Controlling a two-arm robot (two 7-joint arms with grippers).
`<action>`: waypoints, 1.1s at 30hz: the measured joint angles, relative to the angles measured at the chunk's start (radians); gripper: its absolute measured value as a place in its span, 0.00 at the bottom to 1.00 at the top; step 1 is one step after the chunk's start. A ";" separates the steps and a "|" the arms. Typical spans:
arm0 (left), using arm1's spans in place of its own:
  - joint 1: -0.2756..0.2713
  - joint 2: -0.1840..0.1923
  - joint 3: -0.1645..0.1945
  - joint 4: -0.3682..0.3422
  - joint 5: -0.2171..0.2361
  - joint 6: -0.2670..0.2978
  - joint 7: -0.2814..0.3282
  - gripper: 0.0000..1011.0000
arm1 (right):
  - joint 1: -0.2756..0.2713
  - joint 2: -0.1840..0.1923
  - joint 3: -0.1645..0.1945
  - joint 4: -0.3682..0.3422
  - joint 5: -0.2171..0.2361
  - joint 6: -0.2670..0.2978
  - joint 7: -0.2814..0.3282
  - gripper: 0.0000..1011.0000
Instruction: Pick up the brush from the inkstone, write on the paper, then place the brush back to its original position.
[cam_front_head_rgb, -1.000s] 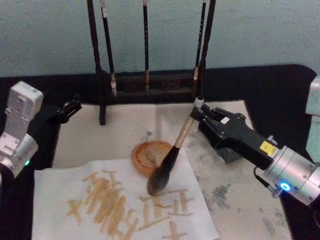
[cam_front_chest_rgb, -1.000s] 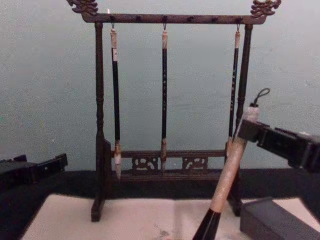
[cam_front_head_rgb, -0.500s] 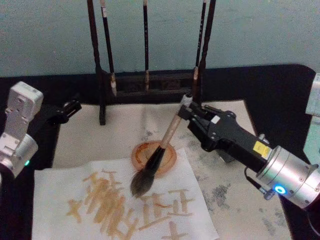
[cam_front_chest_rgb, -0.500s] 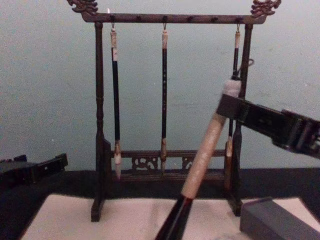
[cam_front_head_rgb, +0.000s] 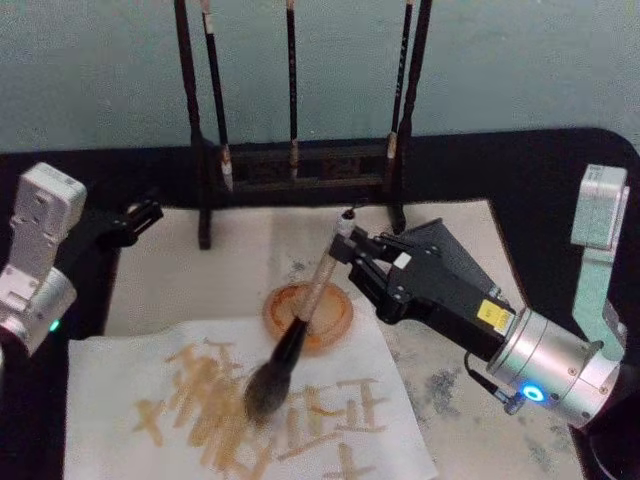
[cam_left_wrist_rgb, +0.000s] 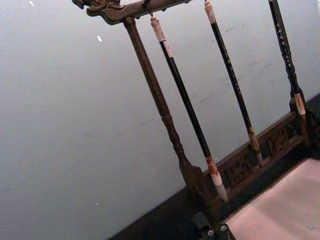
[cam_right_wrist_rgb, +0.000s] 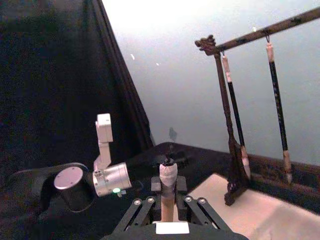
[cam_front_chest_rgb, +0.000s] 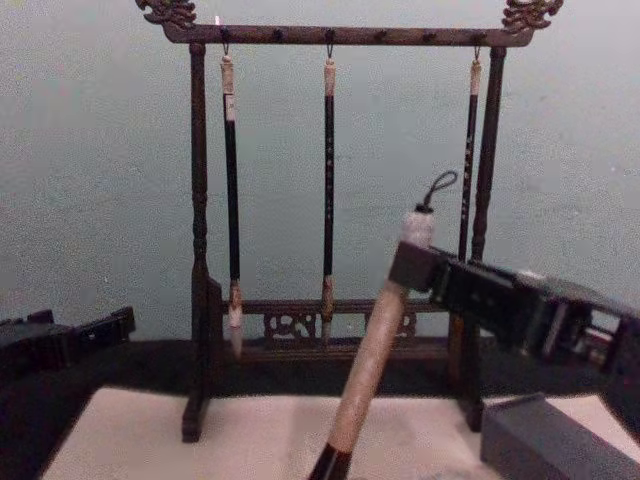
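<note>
My right gripper (cam_front_head_rgb: 348, 250) is shut on the upper end of the brush's cream handle (cam_front_head_rgb: 318, 285). The brush slants down and to the left, across a round orange-brown dish (cam_front_head_rgb: 335, 318). Its dark bristles (cam_front_head_rgb: 262, 390) rest on a white sheet with tan strokes (cam_front_head_rgb: 330, 420). That sheet lies on the wide off-white paper (cam_front_head_rgb: 470, 385), which has grey smudges. The chest view shows the gripper (cam_front_chest_rgb: 410, 265), the handle (cam_front_chest_rgb: 375, 350) and the dark grey inkstone block (cam_front_chest_rgb: 540, 440) at the lower right. The right wrist view looks down the gripper (cam_right_wrist_rgb: 168, 192) at the brush's end (cam_right_wrist_rgb: 168, 175). My left gripper (cam_front_head_rgb: 140, 218) is parked at the paper's far left corner.
A dark wooden rack (cam_front_chest_rgb: 200, 250) stands at the back of the paper, with three thin black brushes (cam_front_chest_rgb: 328, 180) hanging from its top bar (cam_front_chest_rgb: 340, 36). A black cloth (cam_front_head_rgb: 540, 180) covers the table around the paper. A teal wall rises behind.
The right gripper has carried the brush to the left. The bristles have gone from beside the dish to the middle of the white sheet's strokes. The left arm has not moved.
</note>
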 joint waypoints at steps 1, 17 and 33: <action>0.000 0.000 0.000 0.000 0.000 0.000 0.000 0.99 | 0.001 -0.001 0.000 0.004 0.000 0.000 0.000 0.17; 0.000 0.000 0.000 0.000 0.000 0.000 0.000 0.99 | -0.007 0.009 0.040 0.062 0.029 0.004 -0.019 0.17; 0.000 0.000 0.000 0.000 0.000 0.000 0.000 0.99 | -0.039 0.033 0.115 0.066 0.085 -0.014 -0.024 0.17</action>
